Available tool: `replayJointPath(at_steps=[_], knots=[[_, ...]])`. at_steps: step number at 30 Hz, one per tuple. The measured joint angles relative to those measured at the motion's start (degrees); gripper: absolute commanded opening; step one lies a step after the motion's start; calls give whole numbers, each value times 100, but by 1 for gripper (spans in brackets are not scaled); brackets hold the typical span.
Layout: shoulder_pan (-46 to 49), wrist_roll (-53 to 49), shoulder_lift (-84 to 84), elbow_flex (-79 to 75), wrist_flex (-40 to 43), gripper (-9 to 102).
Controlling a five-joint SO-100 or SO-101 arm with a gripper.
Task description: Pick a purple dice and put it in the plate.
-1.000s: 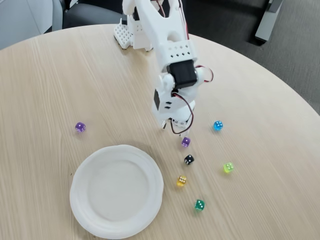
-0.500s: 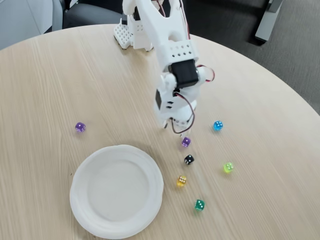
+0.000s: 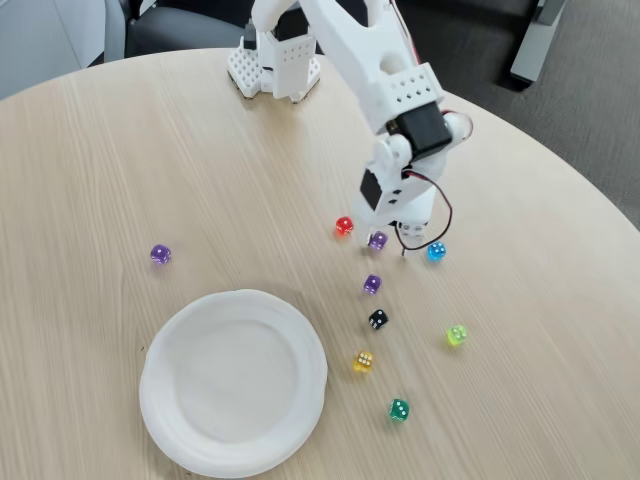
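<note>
Three purple dice on the tabletop, plate (image 3: 233, 380) empty. The gripper (image 3: 385, 235) is down by one purple dice (image 3: 377, 240); fingers part open. Approach step: next, close.

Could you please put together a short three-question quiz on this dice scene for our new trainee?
1. How many purple dice lie on the table?
2. True or false: the plate already holds a die.
3. Which die lies nearest the gripper: A the green one, B the purple one beside the red die, C the black one?

Key
1. Three: one far left, one near the gripper, one below it.
2. False; the plate is empty.
3. B.
</note>
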Motion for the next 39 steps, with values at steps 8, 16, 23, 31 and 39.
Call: replayJointPath(at_steps=[8, 16, 23, 31, 39], knots=[[70, -79, 0, 0, 0, 15], [53, -97, 0, 0, 0, 12], [53, 18, 0, 0, 0, 9], [53, 53, 0, 0, 0, 6], [53, 53, 0, 0, 0, 8]])
